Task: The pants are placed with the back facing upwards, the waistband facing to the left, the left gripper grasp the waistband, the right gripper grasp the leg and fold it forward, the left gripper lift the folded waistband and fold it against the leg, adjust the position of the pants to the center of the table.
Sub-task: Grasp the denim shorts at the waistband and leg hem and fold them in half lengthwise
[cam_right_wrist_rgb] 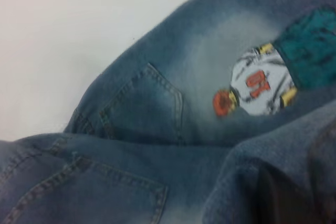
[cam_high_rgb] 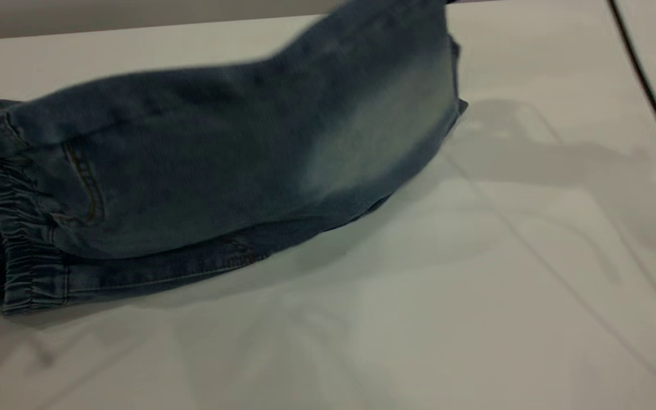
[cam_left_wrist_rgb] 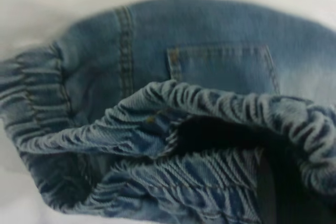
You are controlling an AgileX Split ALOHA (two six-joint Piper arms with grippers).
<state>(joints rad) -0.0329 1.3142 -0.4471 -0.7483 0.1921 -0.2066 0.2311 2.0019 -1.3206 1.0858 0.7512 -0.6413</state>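
**Inspector A:** Presently, the pants [cam_high_rgb: 208, 171] are recorded lying on the table [cam_high_rgb: 476, 296] with the long axis running across the exterior view, the waistband [cam_high_rgb: 17, 250] at that view's left edge and the leg [cam_high_rgb: 373, 108] raised at the upper right. The leg is seen lifted off the tabletop and blurred, its hem reaching the top edge of the picture.

**Inspector B:** Are the grippers themselves observed?

**Inspector A:** Neither is seen in any view. The left wrist view is filled by the gathered waistband [cam_left_wrist_rgb: 220, 108], bunched and raised close to the camera, with a back pocket [cam_left_wrist_rgb: 220, 69] beyond it. A hold on the band is inferred, not seen; whether the left claw is closed cannot be told. The right wrist view shows the cartoon print [cam_right_wrist_rgb: 257, 87] and a pocket [cam_right_wrist_rgb: 142, 108], with a fold of denim close by. The right claw's state cannot be told either.

**Inspector B:** And the relation on which the coming move depends?

**Inspector A:** The raised leg lies on the near side of the cartoon leg, which rests flat farther from the camera. It is judged that the fold is to be carried toward the far edge, across the long axis, with both ends lowered together. The right arm is taken as nearer the hem, the left nearer the band.
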